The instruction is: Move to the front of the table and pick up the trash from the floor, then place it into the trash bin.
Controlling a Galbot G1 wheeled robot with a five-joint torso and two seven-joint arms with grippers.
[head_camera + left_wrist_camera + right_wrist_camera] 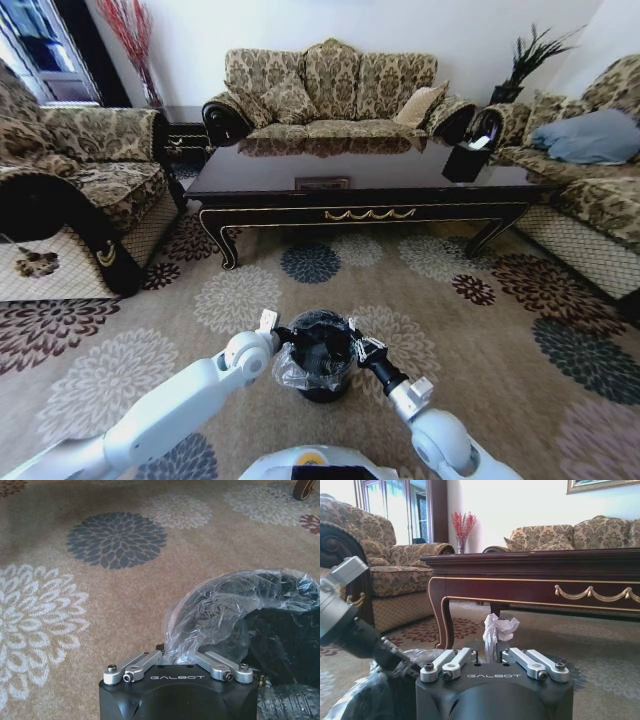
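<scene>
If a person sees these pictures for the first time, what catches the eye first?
First, the black bin with its shiny bag, on the flowered carpet right before the robot, with the left hand and right hand at either side of its rim. The right hand holds crumpled paper. Behind stands the long dark table.

Open carpet [470,330] at 10 and 2 o'clock — room to pass. Blocked at 12 by the table [360,180]; hemmed close in by the trash bin [322,355] — grippers flanking its rim.
</scene>
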